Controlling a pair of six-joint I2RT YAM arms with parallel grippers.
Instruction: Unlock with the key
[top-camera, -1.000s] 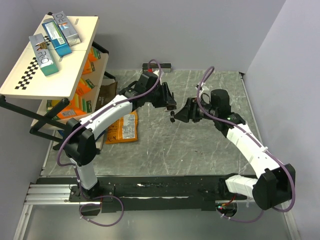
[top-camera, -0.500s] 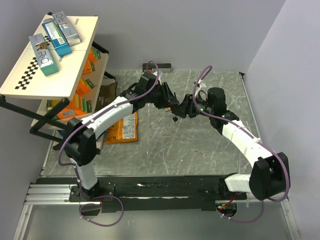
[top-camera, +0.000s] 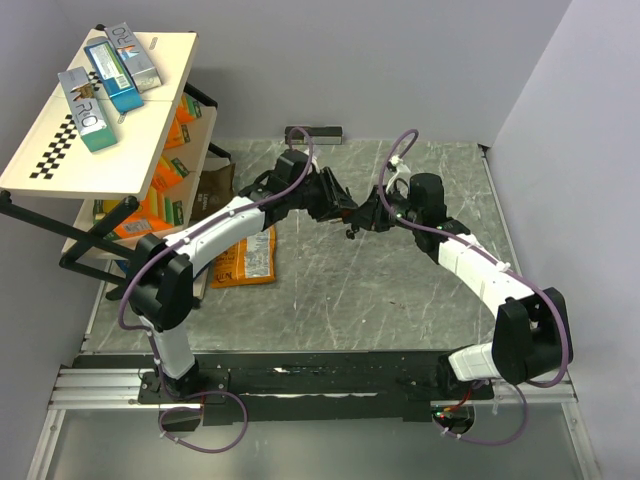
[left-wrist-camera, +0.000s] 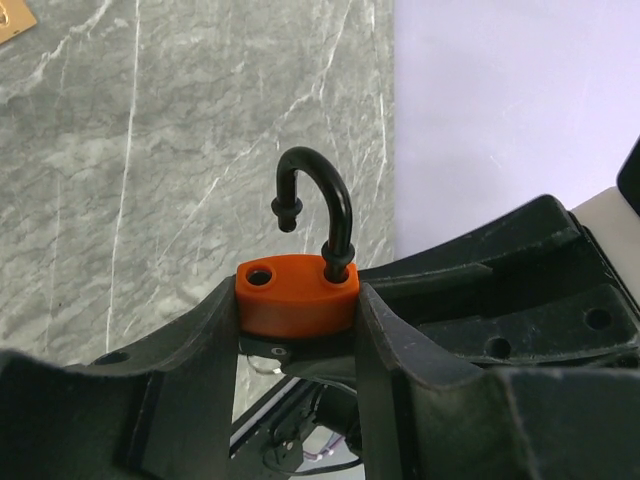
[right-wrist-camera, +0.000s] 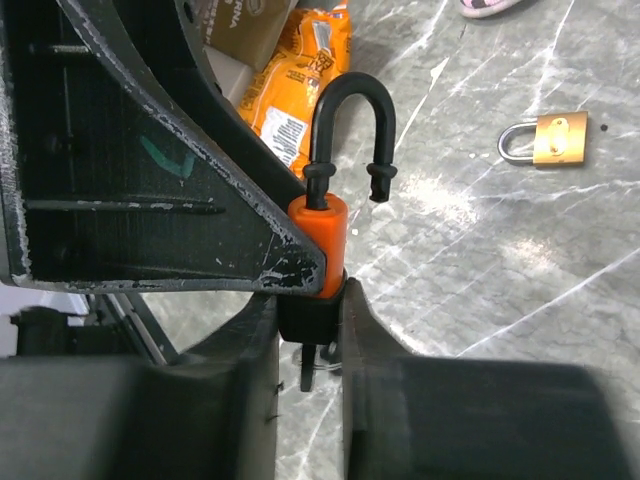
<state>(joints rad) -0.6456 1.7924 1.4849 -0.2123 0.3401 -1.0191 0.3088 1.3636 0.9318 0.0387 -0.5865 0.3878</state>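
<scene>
An orange-red padlock (left-wrist-camera: 296, 295) is pinched at its sides by my left gripper (left-wrist-camera: 297, 310), held above the table. Its black shackle (left-wrist-camera: 325, 195) is swung open, one end free above the empty hole. The black-headed key (right-wrist-camera: 312, 315) sticks out of the padlock's underside (right-wrist-camera: 322, 240), and my right gripper (right-wrist-camera: 312, 325) is shut on that key head from below. A spare key and ring (right-wrist-camera: 310, 365) dangle under it. In the top view the two grippers meet over the middle of the table (top-camera: 353, 215).
A small brass padlock (right-wrist-camera: 545, 138) lies on the marble table. An orange snack bag (top-camera: 245, 258) lies beside the left arm. A shelf rack with boxes (top-camera: 100, 100) stands at the far left. A dark block (top-camera: 313, 133) sits at the back wall.
My right arm has moved left up to the left gripper, and its jaws have closed from wide open onto the key head. The left gripper has kept the padlock nearly still.
</scene>
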